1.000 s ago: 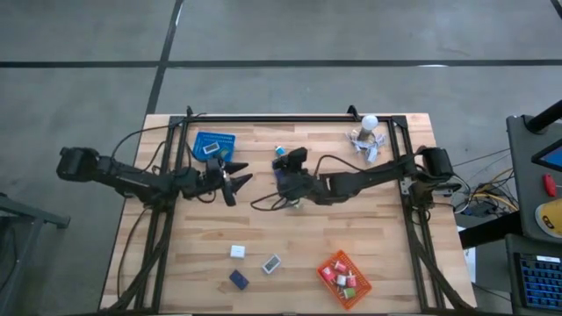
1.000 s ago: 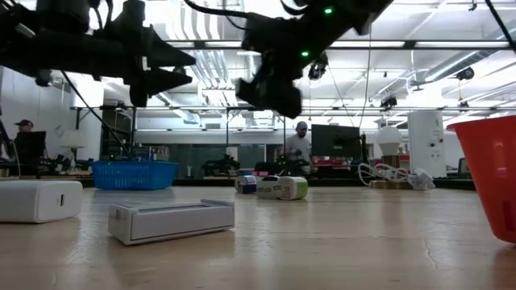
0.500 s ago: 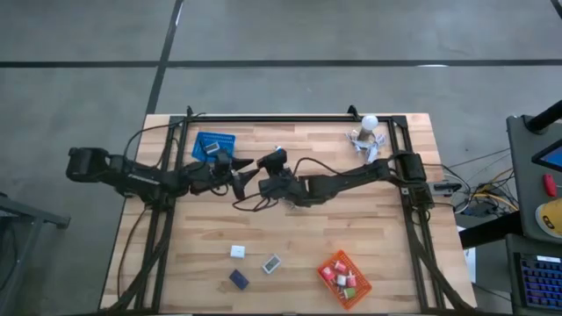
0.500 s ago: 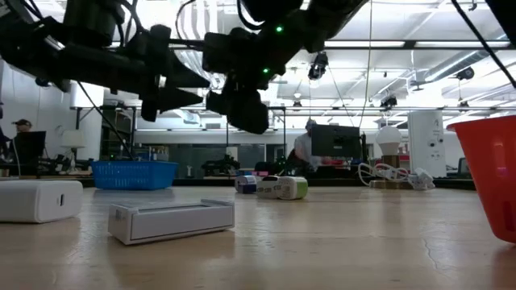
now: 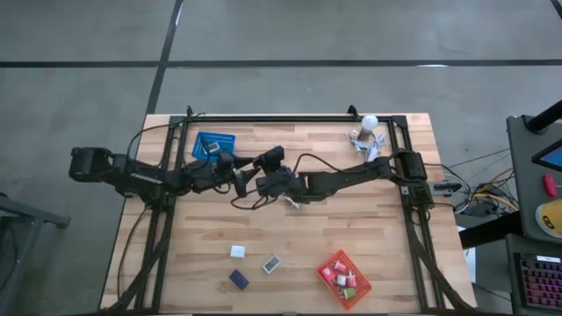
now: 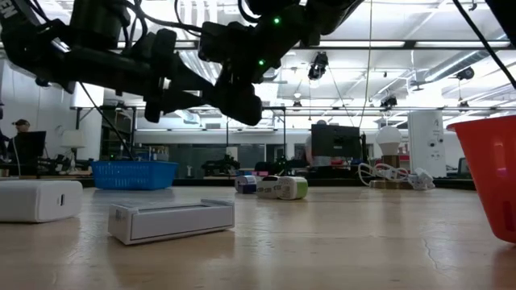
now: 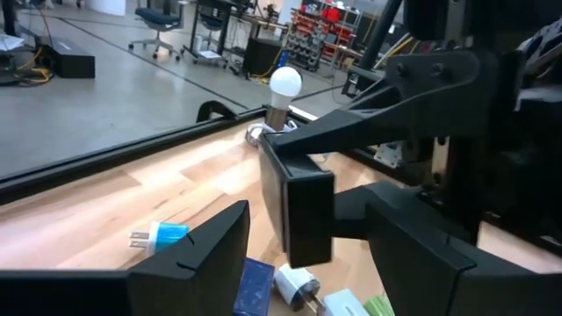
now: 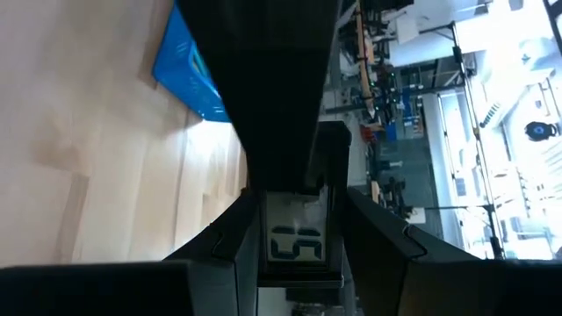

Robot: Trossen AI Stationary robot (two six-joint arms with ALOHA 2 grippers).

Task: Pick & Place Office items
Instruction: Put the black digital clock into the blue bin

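Note:
A dark grey block with a small display (image 8: 294,241) hangs above the table's middle, and my right gripper (image 5: 262,182) is shut on it. My left gripper (image 5: 245,174) is open. Its two fingers stand on either side of the block (image 7: 299,211) with a gap showing, so it touches nothing. Under both grippers on the wood lie a blue plug-like item (image 7: 162,235), a dark blue block (image 7: 255,285) and a white and green roll (image 6: 282,187). Near the front edge rest a white box (image 5: 237,252), a grey-white box (image 5: 271,263) and a dark blue block (image 5: 238,279). My right gripper pinches the dark block between its two fingers, on the block's opposite edges (image 8: 263,237). The fingers (image 7: 395,96) come roughly level from the table's right. The block is lifted clear of the table, its display facing back toward the right wrist.
A blue mesh basket (image 5: 213,143) stands at the far left and an orange one (image 5: 344,279) with several items at the near right. A white ball-topped cluster (image 5: 367,136) sits at the far right. Black frame rails run along the table's sides.
My right gripper has carried the dark block toward the table's left, rolling a little, until the block stands between my left gripper's fingers. My left gripper has shifted slightly toward the far edge and the right gripper. Neither gripper's gap has changed.

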